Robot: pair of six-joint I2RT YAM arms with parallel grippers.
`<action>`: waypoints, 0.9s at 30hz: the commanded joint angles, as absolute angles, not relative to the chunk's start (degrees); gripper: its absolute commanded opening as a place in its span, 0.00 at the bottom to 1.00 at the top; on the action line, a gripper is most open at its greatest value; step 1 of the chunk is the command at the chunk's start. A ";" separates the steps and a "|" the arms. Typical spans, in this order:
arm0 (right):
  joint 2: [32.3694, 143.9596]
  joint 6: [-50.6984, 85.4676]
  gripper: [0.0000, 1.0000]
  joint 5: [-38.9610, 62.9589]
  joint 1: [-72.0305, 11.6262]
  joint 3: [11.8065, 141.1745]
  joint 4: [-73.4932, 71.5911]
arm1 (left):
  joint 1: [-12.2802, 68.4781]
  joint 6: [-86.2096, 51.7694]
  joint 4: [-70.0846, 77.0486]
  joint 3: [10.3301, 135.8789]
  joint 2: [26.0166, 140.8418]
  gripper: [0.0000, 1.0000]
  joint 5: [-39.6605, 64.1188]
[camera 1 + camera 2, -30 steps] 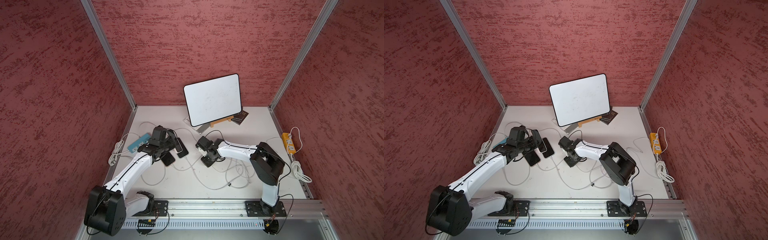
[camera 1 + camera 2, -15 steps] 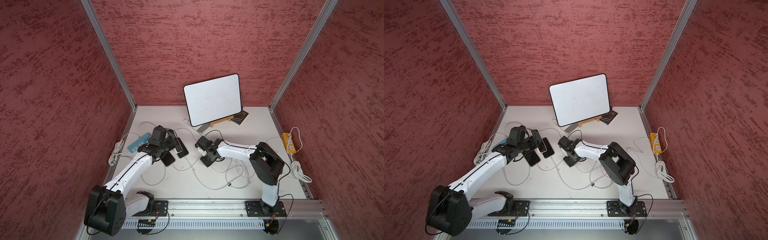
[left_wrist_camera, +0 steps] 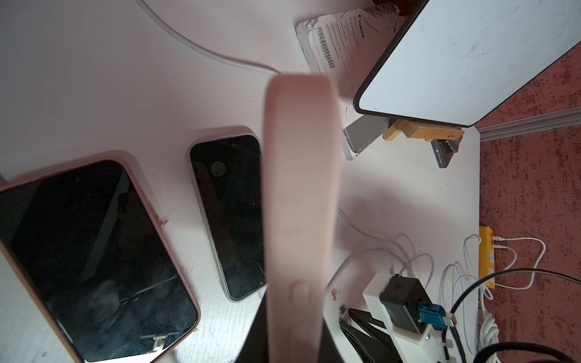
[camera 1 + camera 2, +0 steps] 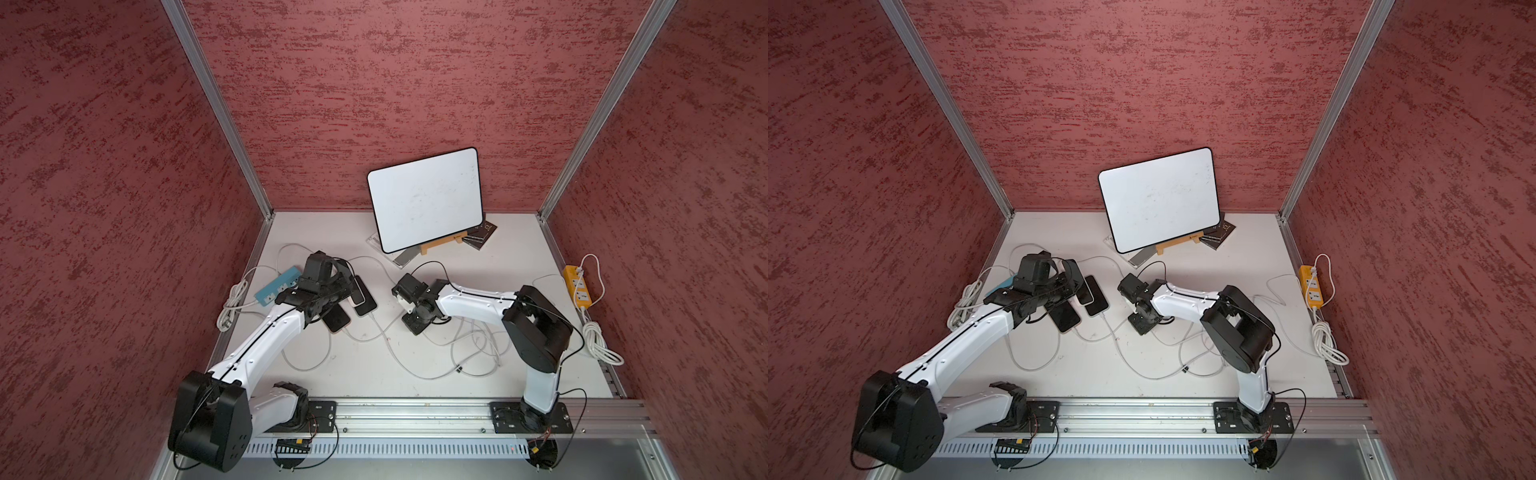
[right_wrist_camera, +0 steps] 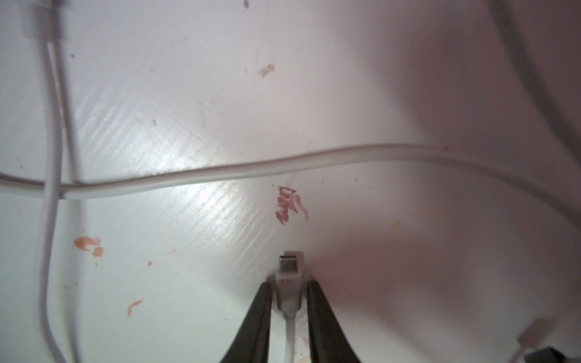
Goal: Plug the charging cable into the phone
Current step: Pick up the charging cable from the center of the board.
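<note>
My left gripper (image 3: 295,342) is shut on a pink-cased phone (image 3: 298,188), held on edge above the table; in a top view the left gripper (image 4: 343,282) hangs over the phones at left centre. Two more phones lie flat below it, a pink-cased one (image 3: 94,261) and a grey-edged one (image 3: 229,213). My right gripper (image 5: 289,283) is low on the table, its black fingers (image 5: 261,314) part open around the white plug (image 5: 289,267) of the charging cable (image 5: 290,333). In a top view the right gripper (image 4: 417,323) sits right of the phones.
A whiteboard (image 4: 426,199) leans on a wooden stand at the back. A blue power strip (image 4: 276,284) lies at the left, a yellow one (image 4: 577,286) at the right wall. Loose white cables (image 4: 469,353) sprawl across the middle, and another white cable (image 5: 283,165) crosses ahead of the plug.
</note>
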State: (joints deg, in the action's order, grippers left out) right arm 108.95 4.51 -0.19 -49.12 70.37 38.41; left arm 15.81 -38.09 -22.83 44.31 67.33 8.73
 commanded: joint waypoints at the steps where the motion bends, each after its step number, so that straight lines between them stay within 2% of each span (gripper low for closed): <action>1: 109.28 5.30 0.23 -1.91 -49.66 68.49 40.96 | 15.64 -37.43 -20.59 44.06 66.71 0.00 8.64; 27: 109.08 5.68 0.25 -1.49 -49.75 67.77 41.51 | 15.62 -37.51 -20.27 43.75 66.62 0.00 8.70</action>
State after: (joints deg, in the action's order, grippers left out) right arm 108.57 5.34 -0.32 -49.15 69.89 38.44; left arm 15.81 -38.11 -22.85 44.03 67.33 8.73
